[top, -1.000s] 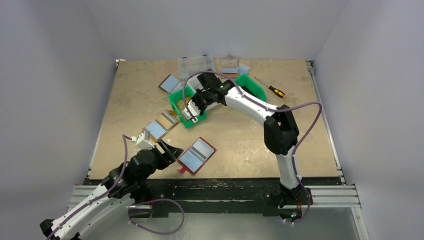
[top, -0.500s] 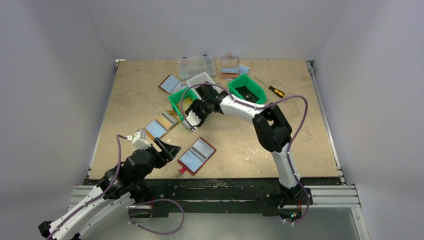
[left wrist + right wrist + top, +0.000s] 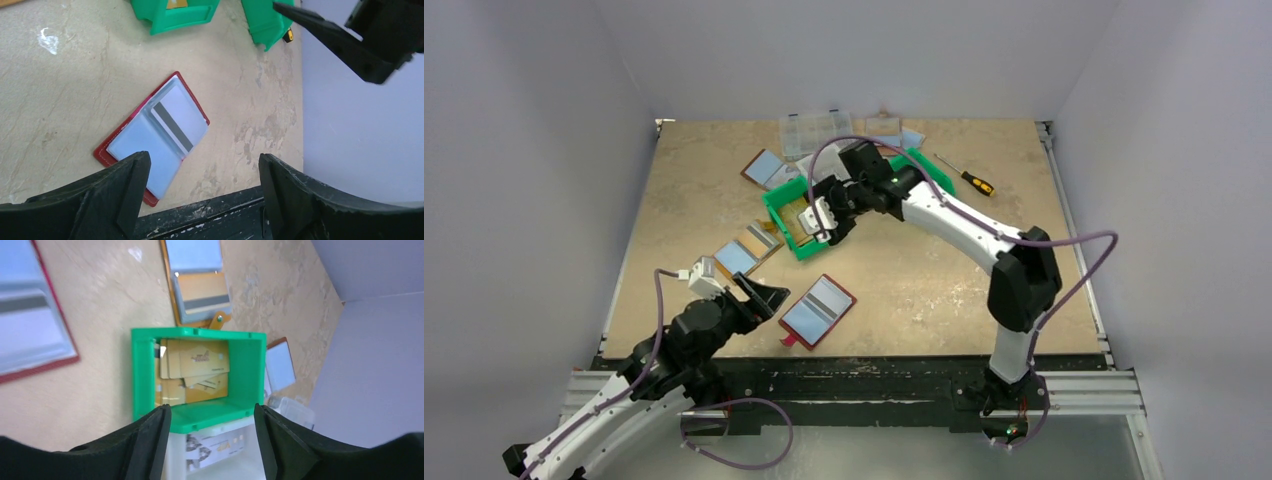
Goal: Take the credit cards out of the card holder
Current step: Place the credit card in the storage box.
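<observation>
1. Landmark: the green bin at mid-table. It holds yellowish-tan flat pieces lying loosely overlapped.
2. The right gripper hangs directly over the green bin. In the wrist view its fingers stand well apart, with nothing between them but the bin below.
3. The card holder lies open and flat on the table on the near side of the green bin, toward the arm bases. It is close to the bin but clear of it, with its red rim showing all round.
4. One of the credit cards is in the holder's panel on the bin side, pale with a dark band along it. The other panel looks plain blue-grey; whether a card sits in it I cannot tell.
5. The left gripper is near-left of the green bin, just beside the card holder's left edge and not touching it. Its jaws are spread wide and hold nothing.
6. A tan-rimmed bifold lies open just left of the green bin, with a banded card showing in it.
7. A screwdriver lies well to the right of the bin.
</observation>
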Action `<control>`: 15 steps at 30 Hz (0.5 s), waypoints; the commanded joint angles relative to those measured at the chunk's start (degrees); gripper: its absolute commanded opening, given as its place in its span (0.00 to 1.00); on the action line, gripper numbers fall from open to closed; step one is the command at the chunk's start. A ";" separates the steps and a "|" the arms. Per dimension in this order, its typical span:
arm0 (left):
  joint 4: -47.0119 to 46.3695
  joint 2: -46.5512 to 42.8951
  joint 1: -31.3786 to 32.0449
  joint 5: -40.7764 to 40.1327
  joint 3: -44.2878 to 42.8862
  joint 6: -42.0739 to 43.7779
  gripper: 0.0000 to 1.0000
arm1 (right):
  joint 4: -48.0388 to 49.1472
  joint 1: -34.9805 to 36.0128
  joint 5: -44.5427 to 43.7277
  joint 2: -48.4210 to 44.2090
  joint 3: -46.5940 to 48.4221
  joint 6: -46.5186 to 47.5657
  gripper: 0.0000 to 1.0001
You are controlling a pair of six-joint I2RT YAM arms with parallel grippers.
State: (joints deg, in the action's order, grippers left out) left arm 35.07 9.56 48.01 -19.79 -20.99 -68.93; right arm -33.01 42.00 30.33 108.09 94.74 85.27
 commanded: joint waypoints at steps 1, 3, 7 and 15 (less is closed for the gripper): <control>-6.14 1.08 -0.04 2.14 -0.87 5.52 0.85 | -3.44 -0.01 9.58 -8.56 -5.45 -17.02 0.71; -8.14 2.49 -0.07 3.16 -1.12 7.71 0.85 | -2.05 -0.06 12.79 -12.49 -9.22 -26.12 0.72; -15.05 6.51 -0.10 6.63 0.69 10.09 0.85 | 0.66 -2.77 20.99 -21.42 -18.87 -39.74 0.76; -37.84 20.64 0.00 16.82 6.37 11.49 0.82 | 16.61 -16.61 30.34 -41.26 -42.24 -51.75 0.99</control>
State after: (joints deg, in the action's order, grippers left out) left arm 12.16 25.12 48.01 -9.21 -16.32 -60.07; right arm -25.63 28.67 54.74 74.32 58.76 42.19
